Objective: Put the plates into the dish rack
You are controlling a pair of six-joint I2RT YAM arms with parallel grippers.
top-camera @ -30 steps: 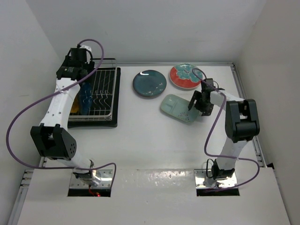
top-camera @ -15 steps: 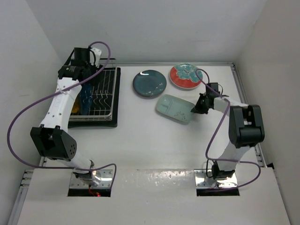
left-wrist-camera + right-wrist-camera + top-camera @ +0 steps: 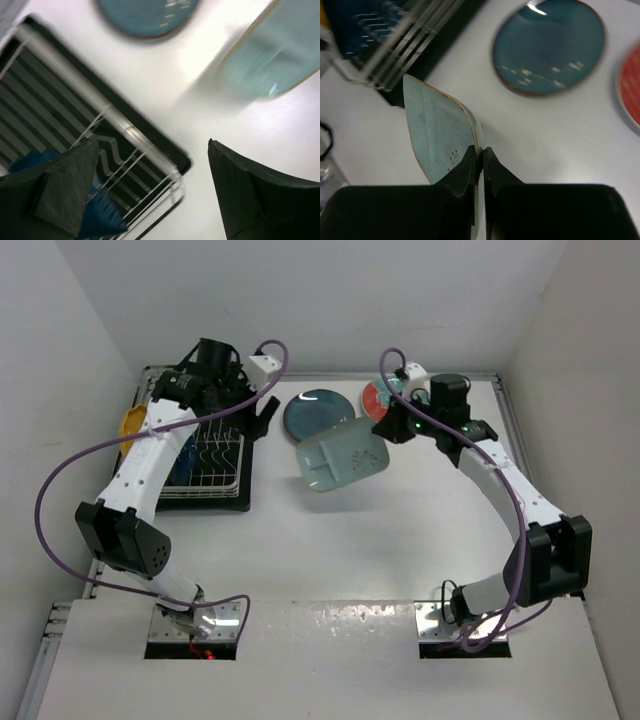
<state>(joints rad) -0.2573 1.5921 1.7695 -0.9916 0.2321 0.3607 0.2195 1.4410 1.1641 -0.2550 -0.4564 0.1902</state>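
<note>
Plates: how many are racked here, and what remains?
Done: the dark blue plate stands in the dish rack; the yellow-orange plate shows at its left edge. In hand: the right gripper has its jaws shut on the pale green plate, lifted off the table. Left: the dark teal plate and red-rimmed plate lie on the table. The left gripper is open.

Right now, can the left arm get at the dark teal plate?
Probably yes: the open left gripper hangs beside the dark teal plate, with bare table between; the held pale green plate is aside.
</note>
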